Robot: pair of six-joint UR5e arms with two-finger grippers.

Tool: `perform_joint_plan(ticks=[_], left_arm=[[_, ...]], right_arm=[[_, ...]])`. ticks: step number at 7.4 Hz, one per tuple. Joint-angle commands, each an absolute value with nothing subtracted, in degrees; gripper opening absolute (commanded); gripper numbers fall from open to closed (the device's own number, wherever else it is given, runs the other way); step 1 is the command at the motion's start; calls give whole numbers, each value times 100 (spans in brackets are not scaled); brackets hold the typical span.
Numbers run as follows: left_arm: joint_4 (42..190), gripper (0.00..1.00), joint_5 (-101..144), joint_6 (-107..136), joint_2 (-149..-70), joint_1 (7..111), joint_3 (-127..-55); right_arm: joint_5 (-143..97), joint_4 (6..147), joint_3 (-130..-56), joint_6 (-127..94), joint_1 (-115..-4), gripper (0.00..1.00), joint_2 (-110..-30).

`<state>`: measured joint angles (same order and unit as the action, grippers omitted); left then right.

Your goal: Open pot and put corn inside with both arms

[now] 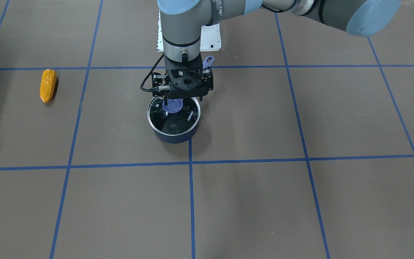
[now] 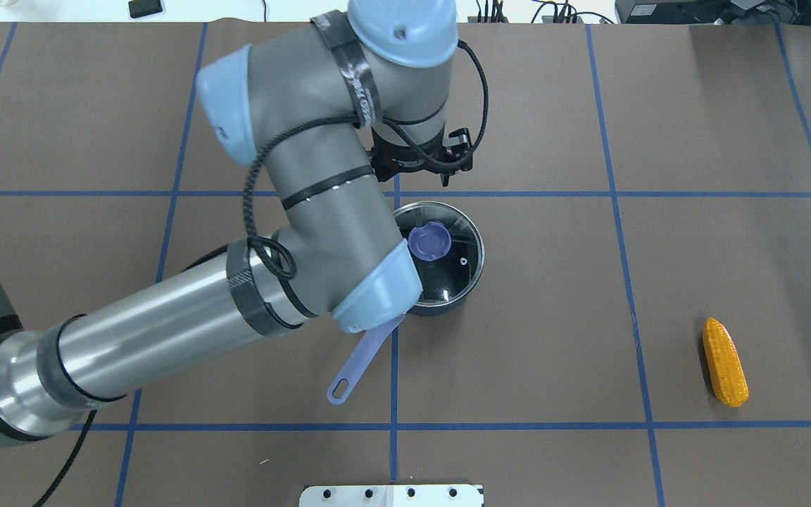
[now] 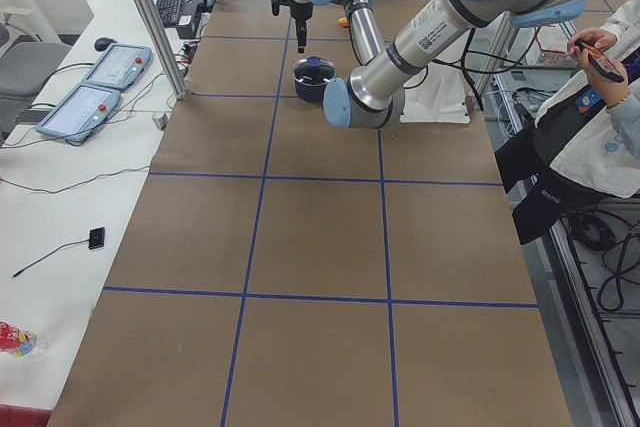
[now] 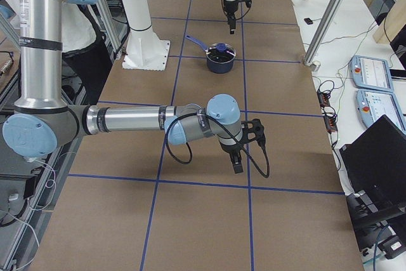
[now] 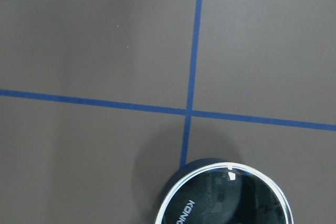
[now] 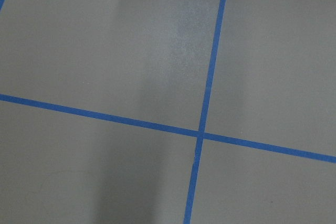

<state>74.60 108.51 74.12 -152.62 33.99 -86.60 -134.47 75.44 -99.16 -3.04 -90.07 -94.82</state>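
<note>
The pot [image 1: 175, 135] is dark blue and stands mid-table with its glass lid [image 1: 180, 121] on, a light-purple knob [image 1: 173, 106] on top and a purple handle [image 2: 360, 360] pointing at the robot. My left gripper [image 1: 165, 106] hangs above the pot's far side, clear of the lid; its fingers look open and empty. The lid's rim [image 5: 226, 167] shows at the bottom of the left wrist view. The orange-yellow corn [image 1: 47, 85] lies alone on the table far to my right, also in the overhead view [image 2: 724, 360]. My right gripper [image 4: 237, 167] hovers over bare table; I cannot tell whether it is open or closed.
Blue tape lines [image 6: 201, 134] grid the brown table. The white base plate [image 2: 391, 495] sits at the robot's edge. An operator [image 3: 600, 117] stands beside the table. Control pendants [image 4: 374, 74] lie on the side bench.
</note>
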Motion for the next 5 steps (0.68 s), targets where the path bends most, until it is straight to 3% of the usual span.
perform_joint_plan(ticks=[1, 5], left_arm=[[7845, 100, 10565, 7733, -15328, 2954, -8211], [8350, 99, 10424, 7893, -15302, 2830, -7778]], right_arm=[[-13439, 7541, -9914, -308, -8991, 100, -9501], [-13438, 7541, -9914, -308, -8974, 100, -9510]])
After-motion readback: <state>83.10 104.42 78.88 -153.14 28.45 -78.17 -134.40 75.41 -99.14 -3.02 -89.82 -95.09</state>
